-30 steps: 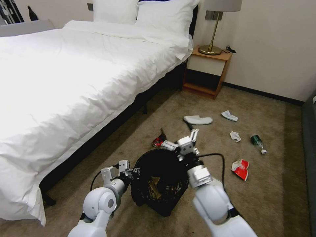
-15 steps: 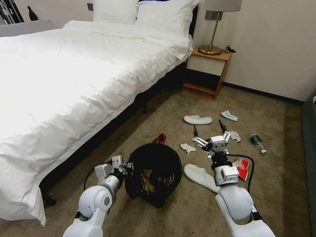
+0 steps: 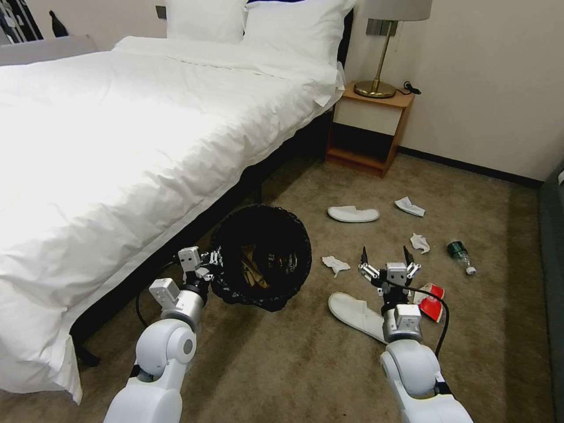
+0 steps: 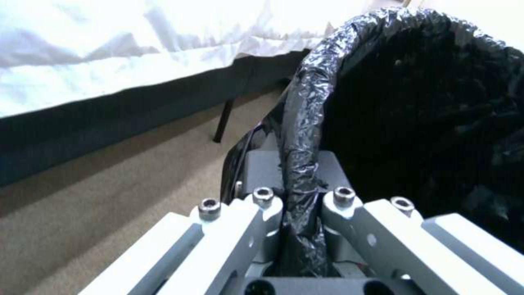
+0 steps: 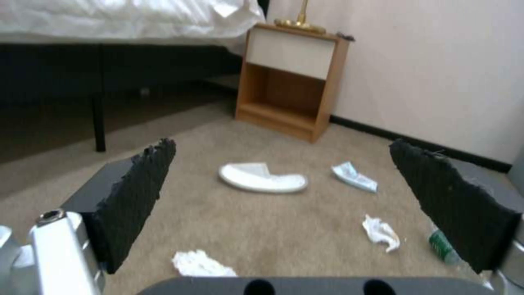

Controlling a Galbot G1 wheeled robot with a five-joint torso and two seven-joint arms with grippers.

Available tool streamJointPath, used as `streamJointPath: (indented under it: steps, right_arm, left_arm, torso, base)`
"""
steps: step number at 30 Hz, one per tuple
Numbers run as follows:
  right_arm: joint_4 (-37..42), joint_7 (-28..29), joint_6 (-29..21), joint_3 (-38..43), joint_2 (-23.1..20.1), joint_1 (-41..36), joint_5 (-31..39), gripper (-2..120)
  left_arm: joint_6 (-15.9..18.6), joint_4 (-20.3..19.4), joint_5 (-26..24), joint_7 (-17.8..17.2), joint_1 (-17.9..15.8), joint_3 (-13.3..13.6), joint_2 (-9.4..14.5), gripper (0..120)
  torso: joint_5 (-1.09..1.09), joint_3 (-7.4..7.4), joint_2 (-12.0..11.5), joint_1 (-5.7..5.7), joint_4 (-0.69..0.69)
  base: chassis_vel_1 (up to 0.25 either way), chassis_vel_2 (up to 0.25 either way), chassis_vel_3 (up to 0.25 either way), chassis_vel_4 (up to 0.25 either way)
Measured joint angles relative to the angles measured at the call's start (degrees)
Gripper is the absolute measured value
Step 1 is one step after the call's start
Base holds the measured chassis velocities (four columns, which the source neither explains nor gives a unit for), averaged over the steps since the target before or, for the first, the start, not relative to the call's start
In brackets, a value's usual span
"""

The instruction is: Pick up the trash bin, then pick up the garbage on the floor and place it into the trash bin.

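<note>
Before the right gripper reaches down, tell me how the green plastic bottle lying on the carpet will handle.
The green plastic bottle lies on its side, so a nudge may roll it. It looks small, probably light. Smooth plastic could slip between the open right gripper fingers.

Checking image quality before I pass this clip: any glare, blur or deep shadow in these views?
Head view: bed glares white, floor litter sharp. Left wrist view: duvet blown out, bin interior near black; left end effector clamps its rim. Right wrist view: soft throughout, slipper smeared, under-bed dark; right end effector open.
</note>
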Motion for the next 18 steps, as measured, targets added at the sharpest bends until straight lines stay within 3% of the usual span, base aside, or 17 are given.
streamJointPath:
  steps: [18]
  right_arm:
    - [0.1,0.0,0.9,1.4,1.1,-2.0,-1.0,100]
  left_arm:
    - [-0.3,0.5,0.7,0.9,0.8,0.9,-0.8,3]
  torso:
    - [0.0,0.0,0.0,0.0,0.0]
  base:
    - [0.0,0.0,0.0,0.0]
